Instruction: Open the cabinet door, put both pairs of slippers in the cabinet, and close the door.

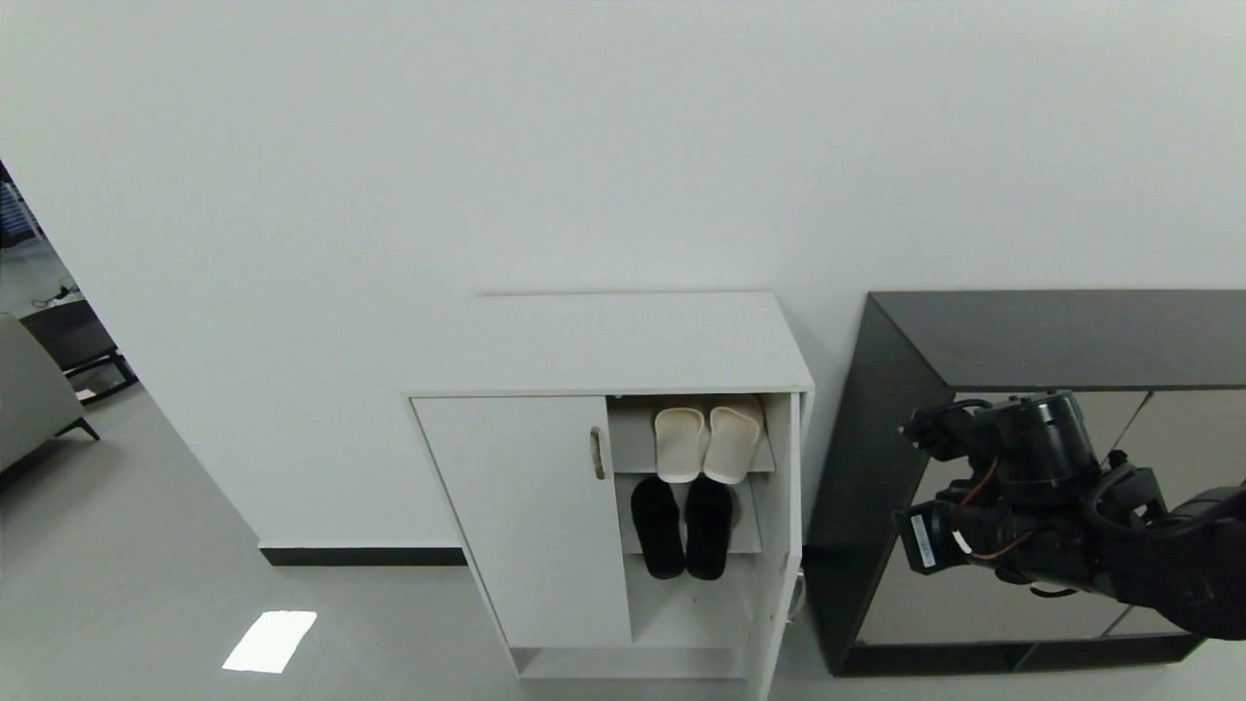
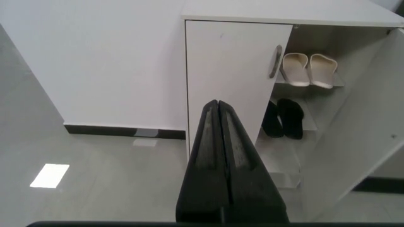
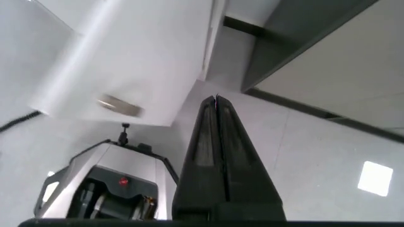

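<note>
Slippers (image 1: 679, 443) on cabinet (image 1: 623, 341) shelves

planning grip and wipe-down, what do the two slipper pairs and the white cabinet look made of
Cream slippers: likely moulded foam or rubber, matte, with a smooth uniform surface. Black slippers: matte and soft-looking, possibly fabric or foam; too dark to tell. White cabinet: probably laminated board, going by the flat satin panels with square edges; its handle looks like brushed metal.

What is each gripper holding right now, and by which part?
Nothing. The left gripper and right gripper are both shut and empty. The white slippers and black slippers lie on shelves in the cabinet.
</note>
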{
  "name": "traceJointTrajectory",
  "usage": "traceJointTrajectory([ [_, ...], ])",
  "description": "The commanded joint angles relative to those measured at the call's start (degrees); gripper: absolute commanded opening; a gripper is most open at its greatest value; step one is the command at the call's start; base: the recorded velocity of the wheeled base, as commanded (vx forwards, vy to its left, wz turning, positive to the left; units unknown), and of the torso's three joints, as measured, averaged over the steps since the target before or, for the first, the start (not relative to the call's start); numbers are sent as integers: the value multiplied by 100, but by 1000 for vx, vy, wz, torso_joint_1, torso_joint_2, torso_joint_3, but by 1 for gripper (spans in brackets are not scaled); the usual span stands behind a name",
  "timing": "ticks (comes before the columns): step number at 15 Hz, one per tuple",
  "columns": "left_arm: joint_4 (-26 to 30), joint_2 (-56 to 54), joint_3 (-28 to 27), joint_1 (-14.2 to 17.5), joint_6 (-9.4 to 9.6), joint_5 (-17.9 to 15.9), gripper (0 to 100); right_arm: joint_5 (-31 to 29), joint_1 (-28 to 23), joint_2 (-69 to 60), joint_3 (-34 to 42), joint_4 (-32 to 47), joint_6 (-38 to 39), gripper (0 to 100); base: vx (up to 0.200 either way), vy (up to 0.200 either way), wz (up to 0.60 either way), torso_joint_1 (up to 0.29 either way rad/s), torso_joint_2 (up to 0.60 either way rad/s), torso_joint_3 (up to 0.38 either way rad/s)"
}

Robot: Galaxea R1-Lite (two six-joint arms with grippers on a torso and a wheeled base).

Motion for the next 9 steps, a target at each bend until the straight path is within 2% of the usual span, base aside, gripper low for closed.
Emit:
traceJointTrajectory([
  [1,-1,9,0,0,-2,0,0,3,19,-39,-5,-3,11,0,0,0,0,0,0,0],
  [5,-1,9,0,0,-2,0,0,232,476,154,135,-759,442,0,0,0,0,0,0,0],
  [8,-1,9,0,0,-2,0,0,469,766,418,443,-1726,600,0,0,0,0,0,0,0],
  [9,-1,9,0,0,-2,0,0,706,959,611,636,-2420,793,0,0,0,0,0,0,0],
])
